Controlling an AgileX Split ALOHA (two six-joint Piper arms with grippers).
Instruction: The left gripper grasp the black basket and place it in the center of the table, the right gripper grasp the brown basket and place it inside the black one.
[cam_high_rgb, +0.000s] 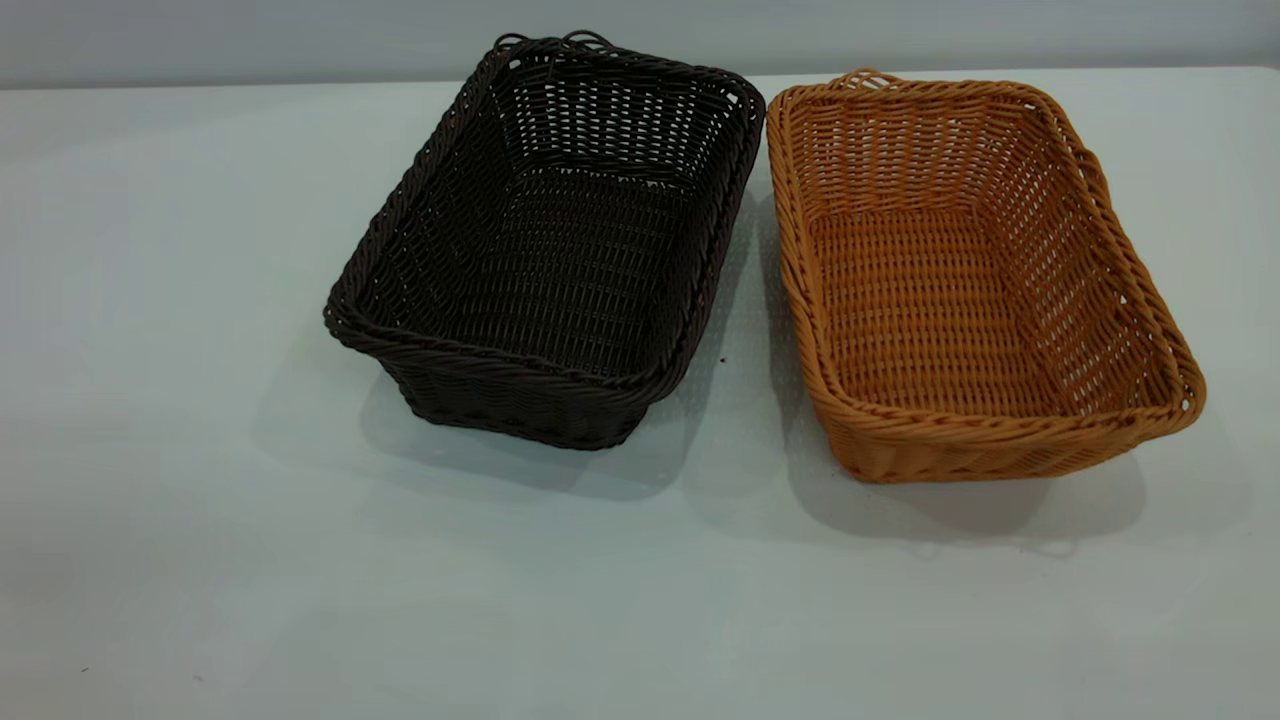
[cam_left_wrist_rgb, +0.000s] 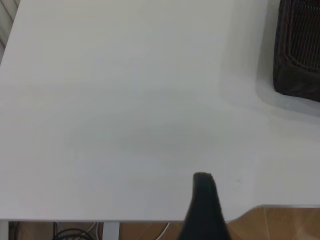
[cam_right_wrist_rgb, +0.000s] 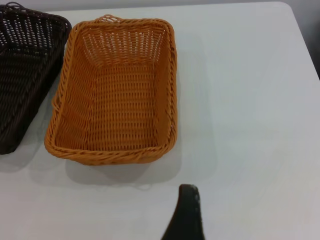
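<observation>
Two baskets nearly touch on the worktop (cam_high_rgb: 200, 300): if I lift the black basket (cam_high_rgb: 560, 240), it may drag the brown basket (cam_high_rgb: 960, 280). Both grippers are open and empty.

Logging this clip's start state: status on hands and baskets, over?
Left hand and right hand off the baskets, holding nothing. Black basket and brown basket side by side on the table, both empty. Nothing in the way.

Black basket (cam_left_wrist_rgb: 299, 55) corner at frame edge on white table (cam_left_wrist_rgb: 125, 110); left pincer (cam_left_wrist_rgb: 204, 210) fingertip over near table edge.
</observation>
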